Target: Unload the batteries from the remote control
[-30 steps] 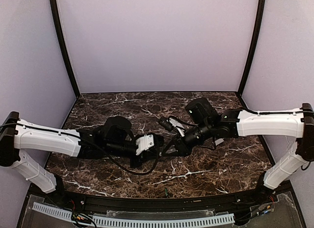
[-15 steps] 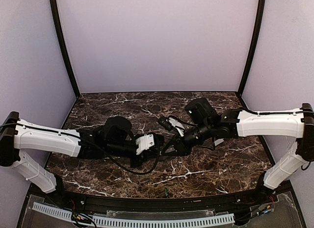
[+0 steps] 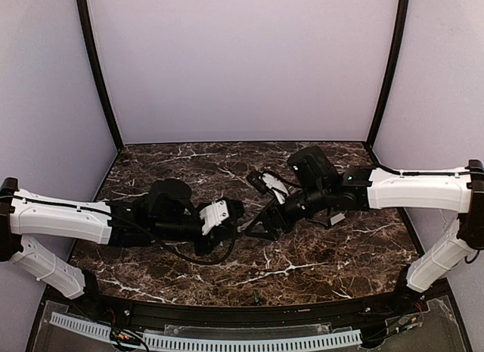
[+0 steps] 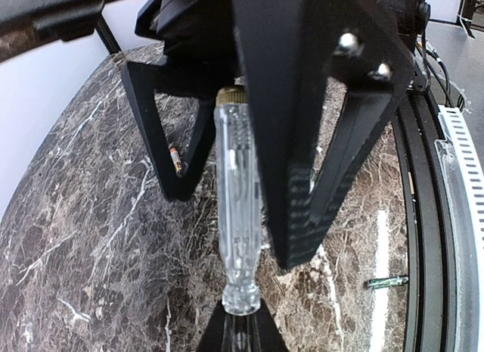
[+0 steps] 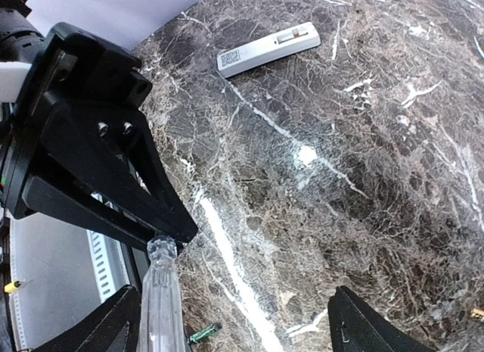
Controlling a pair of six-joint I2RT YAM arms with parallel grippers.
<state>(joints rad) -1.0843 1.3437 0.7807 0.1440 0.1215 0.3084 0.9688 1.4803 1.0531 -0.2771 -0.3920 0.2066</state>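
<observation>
- At the table's (image 5: 340,178) centre, my two grippers are meeting tip to tip, and in the top view their black bodies are covering the marble beneath them.
- My left gripper (image 4: 240,325) is clenching the narrow end of a clear-handled tool (image 4: 238,208), whose brass-capped end is pointing away from my wrist.
- My right gripper (image 5: 238,291) is standing released, with its fingers spread wide. The clear handle is lying just beside one finger and is not being pinched.
- In the left wrist view, my right gripper's two fingers (image 4: 325,140) are straddling the handle and blocking part of the table beyond.
- The remote control (image 5: 268,49) is lying flat on the marble, well apart from both grippers. It is showing a grey patch at one end and a recess toward the other, and I cannot tell what the recess is holding.
- A small battery (image 4: 176,161) is lying on the marble beside one right finger.
- A small green item (image 4: 386,281) is resting near the black rail at the table's near edge, with a white slotted strip (image 4: 465,178) running just outside that rail.
</observation>
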